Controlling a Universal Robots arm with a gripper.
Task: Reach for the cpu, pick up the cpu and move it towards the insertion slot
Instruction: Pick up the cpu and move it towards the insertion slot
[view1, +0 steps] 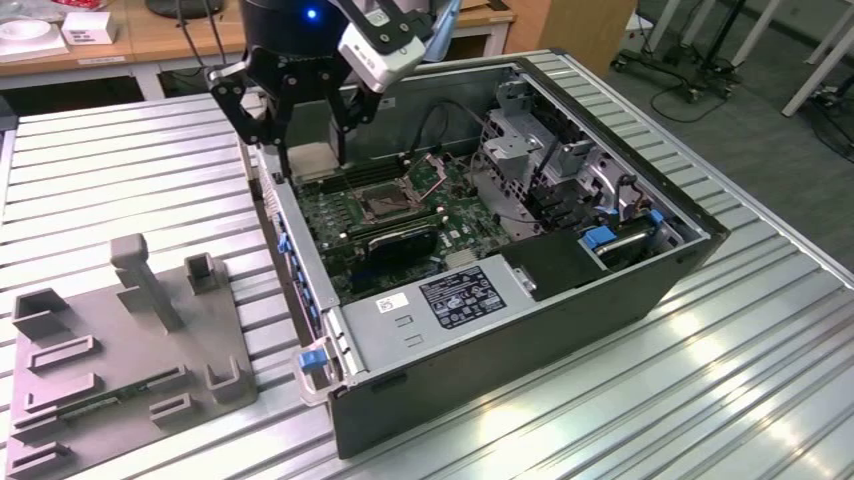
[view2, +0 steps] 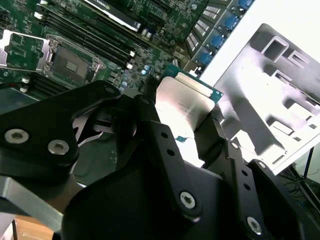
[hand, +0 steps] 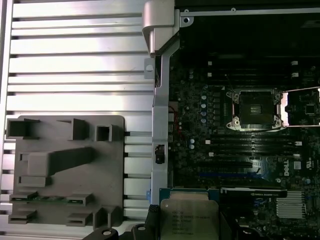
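Observation:
The cpu (view1: 310, 158), a thin square chip with a silvery top face (view2: 184, 100), sits between my gripper's (view1: 310, 150) black fingers (view2: 150, 127), which are shut on its two opposite edges. It hangs above the open computer case's wall, at the edge of the green board, on the exterior view's left. The insertion slot (view1: 378, 203) is a dark square socket in a shiny metal frame (view2: 70, 64) with its lid flap folded open. It lies lower and to the exterior view's right of the chip. In the first wrist view the cpu (hand: 189, 217) is apart from the insertion slot (hand: 253, 107).
The open computer case (view1: 561, 290) lies on the slatted metal table (view1: 120, 180). A grey plastic tray (view1: 120, 350) with upright posts and a green circuit strip (hand: 42, 198) sits beside it. Long black memory slots (hand: 250, 145) and a drive cage (view1: 534, 150) flank the socket.

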